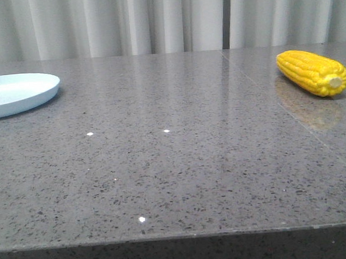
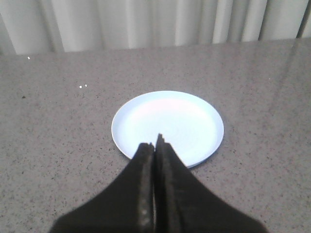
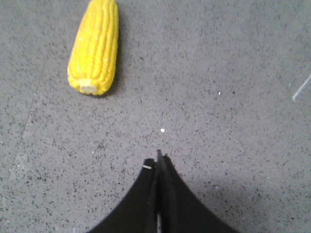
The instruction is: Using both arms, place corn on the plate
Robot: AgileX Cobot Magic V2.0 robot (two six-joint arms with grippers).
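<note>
Grey speckled table (image 1: 181, 164) bears yellow ridged corn (image 1: 311, 71), pale stub showing.

Grey speckled table (image 1: 181, 164), pale pleated curtain (image 1: 154, 19) behind.

The corn (image 1: 311, 71) is showing bright yellow kernel rows with a pale stub end; the plate (image 1: 18, 92) is appearing plain pale blue-white; the table (image 1: 175, 164) is displaying grey, dark-speckled stone; both grippers (image 2: 155, 145) (image 3: 158, 160) are appearing black.
</note>
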